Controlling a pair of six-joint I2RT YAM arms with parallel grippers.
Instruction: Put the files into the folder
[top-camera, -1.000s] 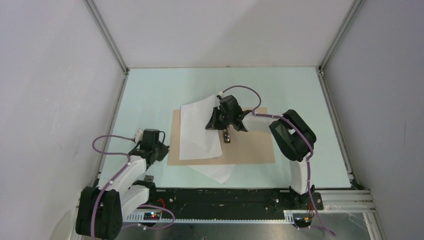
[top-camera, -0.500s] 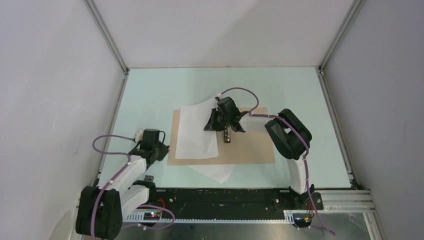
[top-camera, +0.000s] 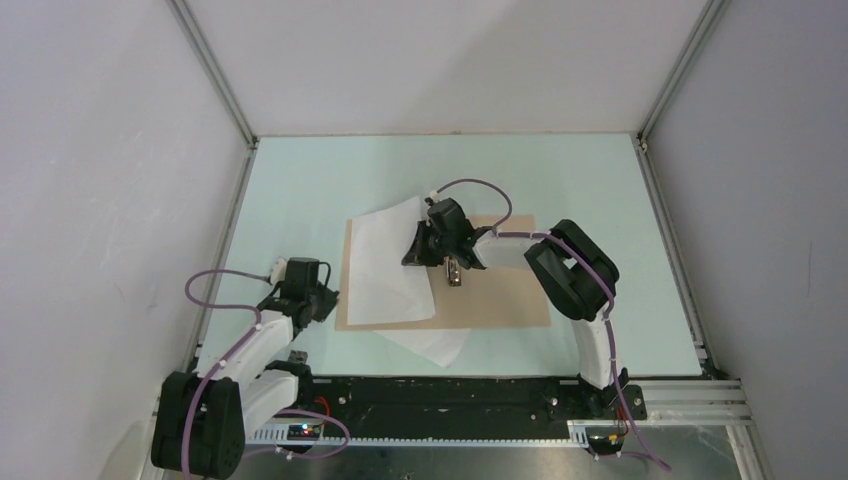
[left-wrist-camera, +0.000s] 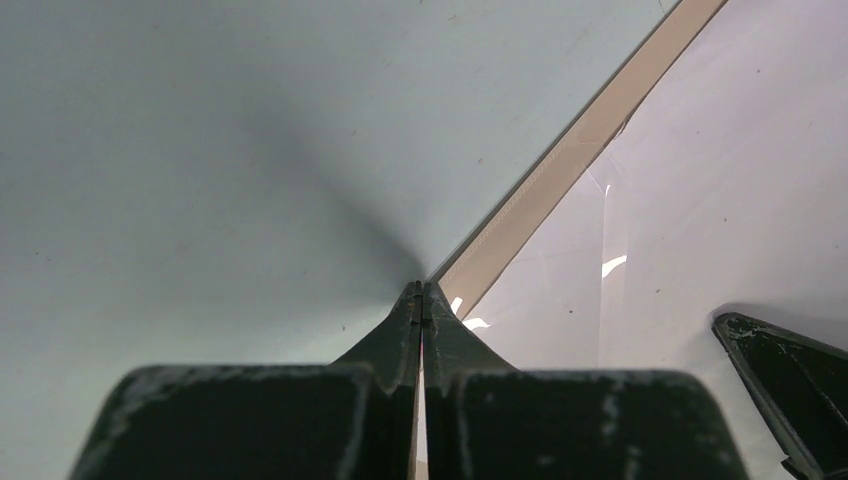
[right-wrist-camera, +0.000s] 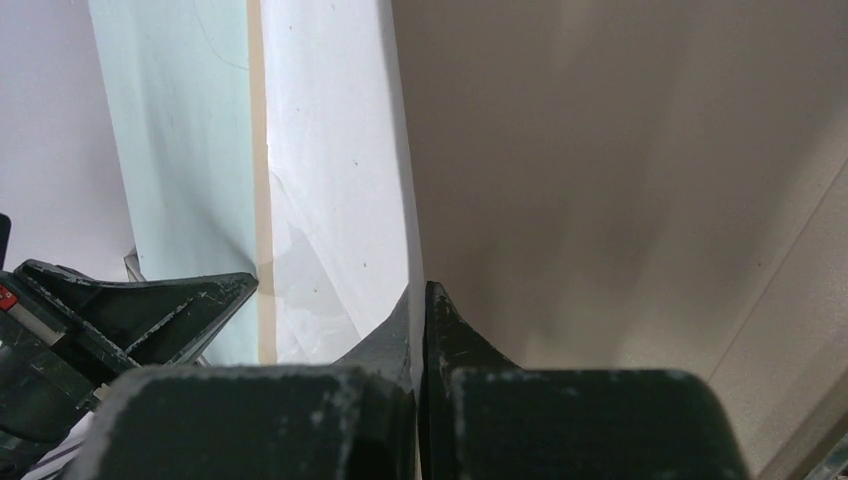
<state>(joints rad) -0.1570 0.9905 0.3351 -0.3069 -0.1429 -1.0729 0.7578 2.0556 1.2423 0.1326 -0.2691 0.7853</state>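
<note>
The tan-brown folder (top-camera: 500, 290) lies open and flat in the middle of the table, its metal clip (top-camera: 455, 270) on the spine. A white sheet (top-camera: 385, 270) lies tilted over its left half. My right gripper (top-camera: 413, 255) is shut on this sheet's right edge; in the right wrist view the sheet (right-wrist-camera: 340, 150) runs into the closed gripper (right-wrist-camera: 420, 290) above the folder's brown inside (right-wrist-camera: 600, 150). My left gripper (top-camera: 333, 297) is shut on the folder's left edge (left-wrist-camera: 560, 170), with a tan sliver between its fingertips (left-wrist-camera: 422, 290). A second white sheet (top-camera: 435, 345) sticks out from under the folder's near edge.
The pale green table (top-camera: 300, 190) is walled by white panels on the left, back and right. A glossy pale surface (left-wrist-camera: 680, 250) lies just inside the folder's left edge. The left gripper's fingers (right-wrist-camera: 150, 300) show in the right wrist view.
My right gripper has moved left, drawing the white sheet further left across the folder's left half. The left arm has not moved.
</note>
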